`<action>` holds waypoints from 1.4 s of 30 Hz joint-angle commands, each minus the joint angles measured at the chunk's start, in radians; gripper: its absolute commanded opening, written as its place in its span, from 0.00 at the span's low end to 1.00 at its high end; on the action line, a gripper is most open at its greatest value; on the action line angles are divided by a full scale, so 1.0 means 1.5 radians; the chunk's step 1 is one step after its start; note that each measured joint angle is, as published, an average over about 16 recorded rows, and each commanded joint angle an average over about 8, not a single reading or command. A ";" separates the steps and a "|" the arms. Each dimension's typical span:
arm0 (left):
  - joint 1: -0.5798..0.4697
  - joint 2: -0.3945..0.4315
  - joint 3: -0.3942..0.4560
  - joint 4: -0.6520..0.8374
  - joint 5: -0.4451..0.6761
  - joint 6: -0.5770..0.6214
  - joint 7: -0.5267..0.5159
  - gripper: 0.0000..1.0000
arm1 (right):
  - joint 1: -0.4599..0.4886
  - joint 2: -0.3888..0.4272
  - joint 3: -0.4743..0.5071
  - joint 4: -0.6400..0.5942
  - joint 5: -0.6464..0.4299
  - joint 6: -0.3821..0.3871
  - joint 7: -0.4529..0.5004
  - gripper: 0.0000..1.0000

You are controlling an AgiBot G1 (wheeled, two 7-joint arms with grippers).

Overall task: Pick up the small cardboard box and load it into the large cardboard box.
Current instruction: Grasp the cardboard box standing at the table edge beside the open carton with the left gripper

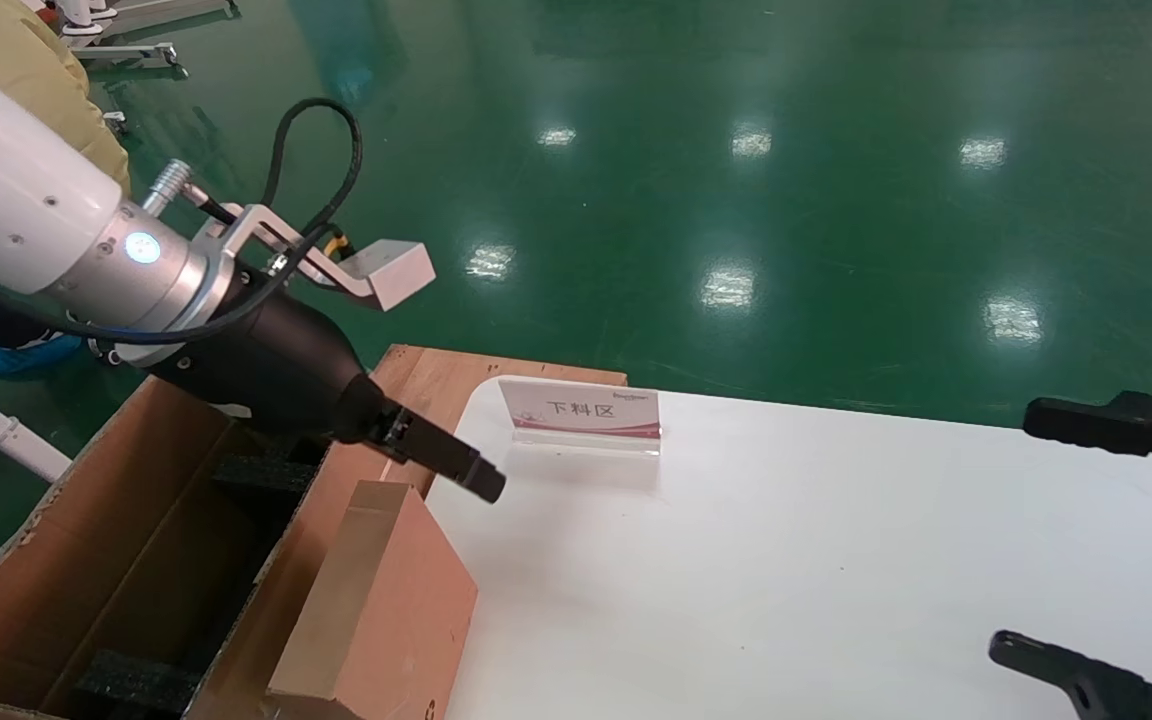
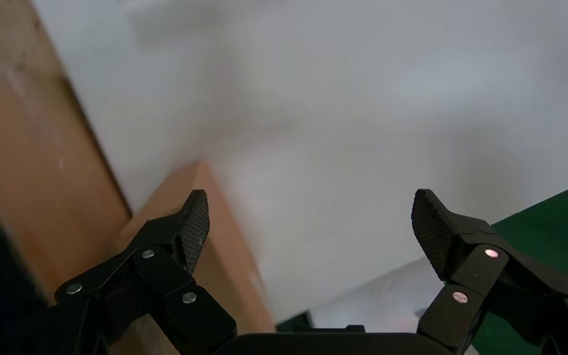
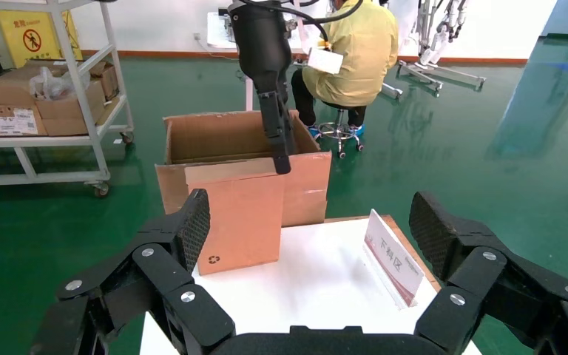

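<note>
The small cardboard box (image 1: 386, 600) stands upright on one narrow side at the table's left edge, against the large cardboard box (image 1: 136, 560). The large box is open, with black foam blocks (image 1: 266, 472) inside. My left gripper (image 1: 481, 485) is open and empty, just above the small box's far top corner. In the left wrist view the gripper (image 2: 309, 198) hangs over the white table with the small box (image 2: 218, 237) by one finger. The right wrist view shows the small box (image 3: 237, 214), the large box (image 3: 225, 137) and the left fingertip (image 3: 283, 164). My right gripper (image 1: 1014, 530) is open and idle at the table's right.
A white table (image 1: 786, 560) carries an upright sign (image 1: 581, 410) at its far edge. The floor is green. In the right wrist view a person in yellow (image 3: 347, 52) sits behind the large box, and a shelf cart (image 3: 44, 96) with cartons stands farther off.
</note>
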 commanded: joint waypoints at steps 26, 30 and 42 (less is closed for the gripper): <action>-0.204 0.073 0.419 -0.004 -0.092 -0.041 -0.126 1.00 | 0.000 0.001 -0.001 0.000 0.001 0.001 -0.001 1.00; -0.199 0.063 0.429 -0.003 -0.102 -0.045 -0.114 1.00 | 0.000 0.001 -0.001 0.000 0.001 0.001 -0.001 1.00; -0.179 0.054 0.449 -0.005 -0.070 -0.095 -0.106 1.00 | 0.000 0.001 -0.002 0.000 0.001 0.001 -0.001 1.00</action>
